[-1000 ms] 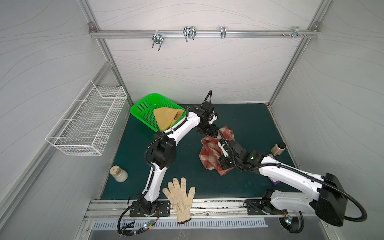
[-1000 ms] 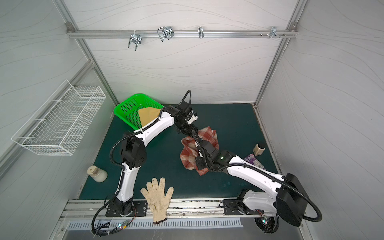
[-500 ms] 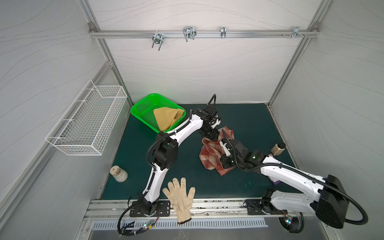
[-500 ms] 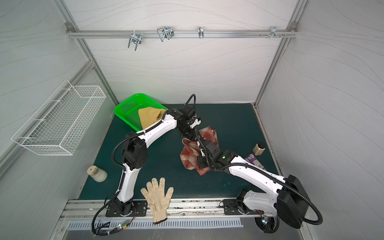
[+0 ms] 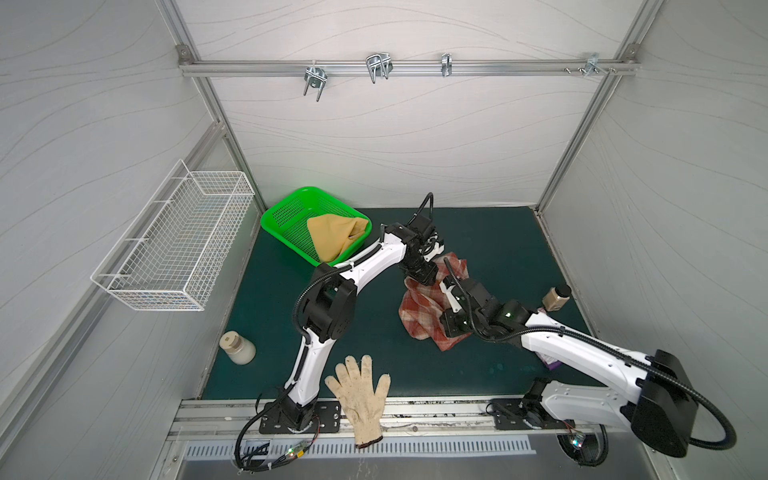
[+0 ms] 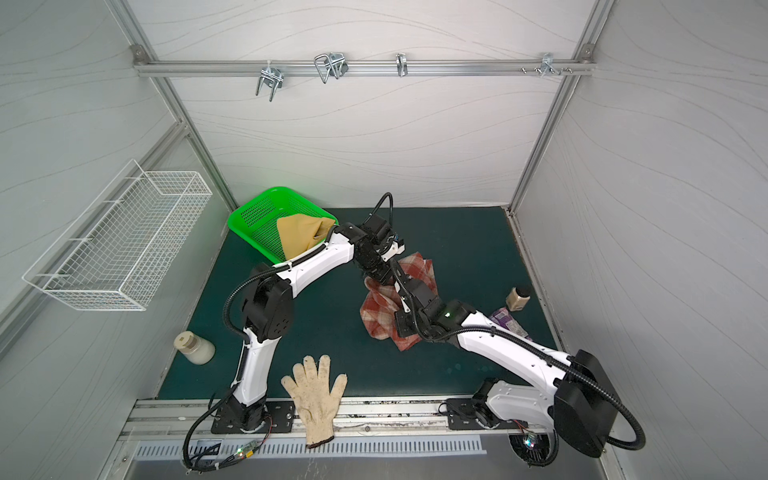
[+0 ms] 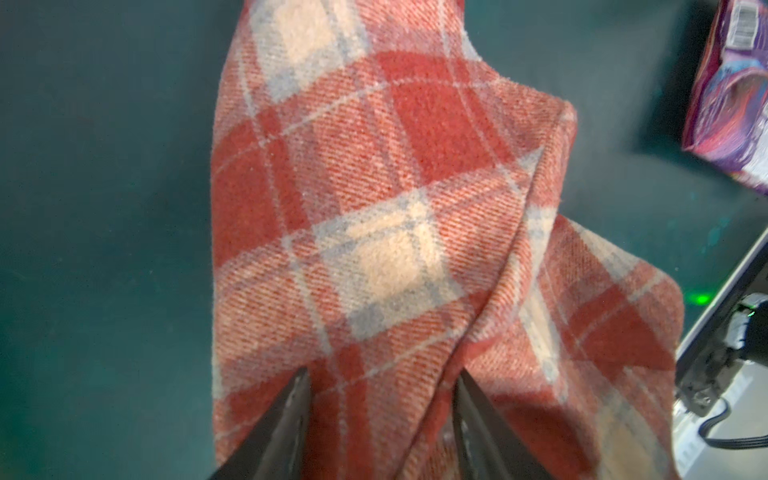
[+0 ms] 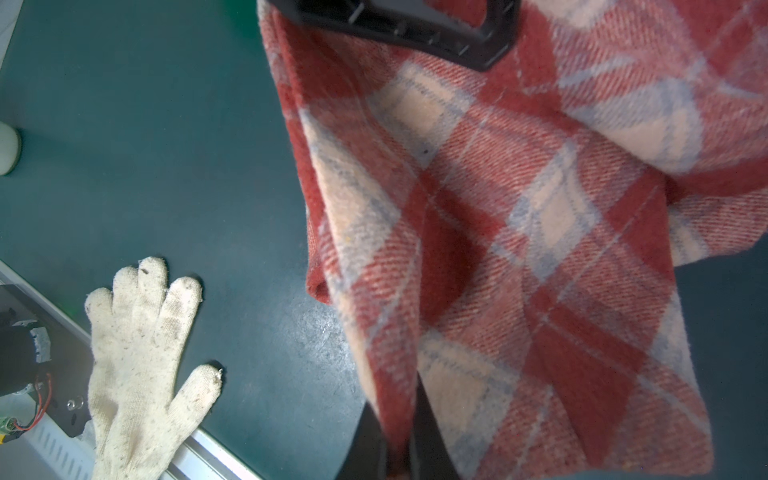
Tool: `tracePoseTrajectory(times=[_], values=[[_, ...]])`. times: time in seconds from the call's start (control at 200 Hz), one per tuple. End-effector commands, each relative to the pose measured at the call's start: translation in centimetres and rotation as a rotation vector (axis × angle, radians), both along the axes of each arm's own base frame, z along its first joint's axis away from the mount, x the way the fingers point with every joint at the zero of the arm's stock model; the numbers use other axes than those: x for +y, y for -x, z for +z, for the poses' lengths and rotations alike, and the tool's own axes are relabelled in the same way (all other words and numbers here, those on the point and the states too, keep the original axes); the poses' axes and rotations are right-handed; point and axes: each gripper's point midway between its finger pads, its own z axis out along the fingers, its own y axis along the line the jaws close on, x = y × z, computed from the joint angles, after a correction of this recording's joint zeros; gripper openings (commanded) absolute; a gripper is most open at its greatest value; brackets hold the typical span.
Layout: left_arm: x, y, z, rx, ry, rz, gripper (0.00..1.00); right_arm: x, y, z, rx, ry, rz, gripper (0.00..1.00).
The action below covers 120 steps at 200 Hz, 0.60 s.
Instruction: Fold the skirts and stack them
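The plaid skirt (image 5: 419, 311) (image 6: 376, 309) hangs crumpled over the middle of the green mat, lifted between both arms. My right gripper (image 5: 448, 332) (image 8: 399, 436) is shut on a thin fold of its edge. My left gripper (image 5: 422, 274) (image 7: 382, 374) is down on the skirt's far end; its jaws stand apart with a thick ridge of plaid cloth (image 7: 374, 208) between them. In the right wrist view the left gripper's dark body shows above the cloth (image 8: 519, 208). The mustard-yellow skirt (image 5: 332, 237) (image 6: 301, 235) lies bunched in the green basket (image 5: 286, 208).
An off-white glove (image 5: 359, 395) (image 8: 137, 353) lies across the mat's front edge. A pale bottle (image 5: 237, 348) stands front left and a capped jar (image 5: 557, 297) at the right. A purple packet (image 6: 507, 322) (image 7: 731, 83) lies beside the right arm. A wire basket (image 5: 174, 245) hangs on the left wall.
My left gripper has moved slightly lower over the plaid skirt's far end, and its jaws have narrowed around the cloth. The right gripper has kept its hold.
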Motion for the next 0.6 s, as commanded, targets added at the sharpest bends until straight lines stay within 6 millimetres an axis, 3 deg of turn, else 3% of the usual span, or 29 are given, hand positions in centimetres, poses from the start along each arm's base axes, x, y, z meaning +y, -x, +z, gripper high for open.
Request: tracePoseTrajectory(times=[0.0, 0.145, 0.29, 0.355, 0.445, 0.595], values=[[-0.2, -0.4, 0.3, -0.051, -0.023, -0.023, 0.41, -0.2, 0.1, 0.6, 0.004, -0.013, -0.013, 0.04], [0.1, -0.8, 0.3, -0.063, -0.052, -0.012, 0.23, -0.2, 0.0, 0.7, 0.000, -0.009, -0.012, 0.04], [0.6, -2.6, 1.5, -0.118, -0.054, 0.059, 0.07, -0.3, -0.5, 1.5, -0.018, 0.008, -0.006, 0.04], [1.2, -3.9, 2.8, -0.125, -0.022, 0.129, 0.00, -0.3, -0.8, 2.3, -0.031, 0.010, -0.007, 0.04], [2.6, -6.0, 5.0, -0.113, 0.067, 0.265, 0.00, -0.4, -1.4, 3.6, -0.055, 0.009, -0.009, 0.04], [5.9, -9.2, 10.4, -0.144, 0.303, 0.500, 0.00, -1.3, -3.0, 5.9, -0.088, 0.009, -0.043, 0.03]])
